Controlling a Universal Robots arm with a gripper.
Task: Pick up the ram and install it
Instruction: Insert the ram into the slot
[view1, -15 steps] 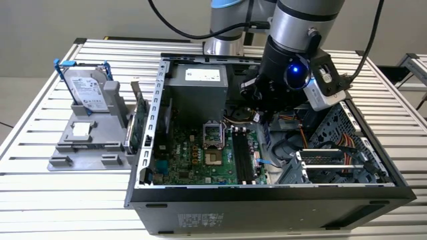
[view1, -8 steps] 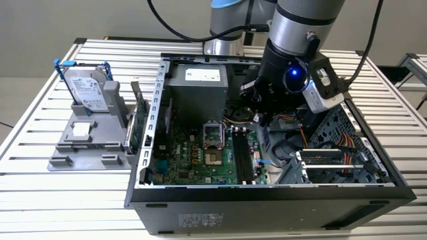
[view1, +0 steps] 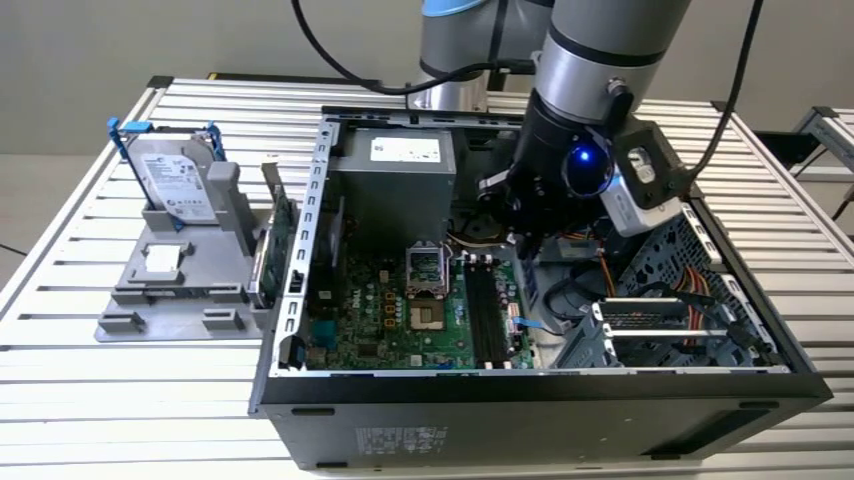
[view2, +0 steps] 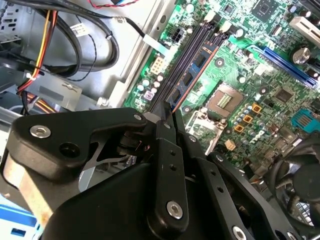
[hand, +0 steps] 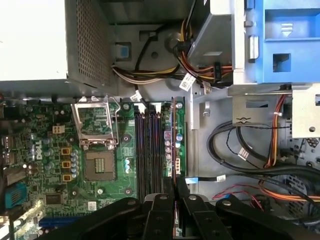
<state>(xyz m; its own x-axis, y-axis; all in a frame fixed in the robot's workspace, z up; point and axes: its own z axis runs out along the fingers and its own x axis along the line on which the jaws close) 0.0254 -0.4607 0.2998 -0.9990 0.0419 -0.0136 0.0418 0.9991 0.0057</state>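
The ram (hand: 174, 142) is a thin bluish-green stick, seen edge-on in the first wrist view, held in the air above the motherboard's black slots (hand: 147, 150). The second wrist view shows the ram's (view2: 195, 70) side with dark chips, lined up beside the black slots (view2: 192, 47). My gripper (hand: 175, 192) is shut on the ram's middle, its black fingers (view2: 167, 117) closed on both sides. In the exterior view my gripper (view1: 523, 245) reaches down inside the open computer case, above the slots (view1: 483, 315). The ram is not yet seated.
A grey power supply (view1: 387, 180) fills the case's back. The CPU socket (hand: 97, 165) lies beside the slots. Cable bundles (hand: 240, 150) and a blue drive bay (hand: 280, 40) crowd the other side. A hard drive (view1: 174, 180) and a green card (view1: 276, 255) stand outside the case on the exterior view's left.
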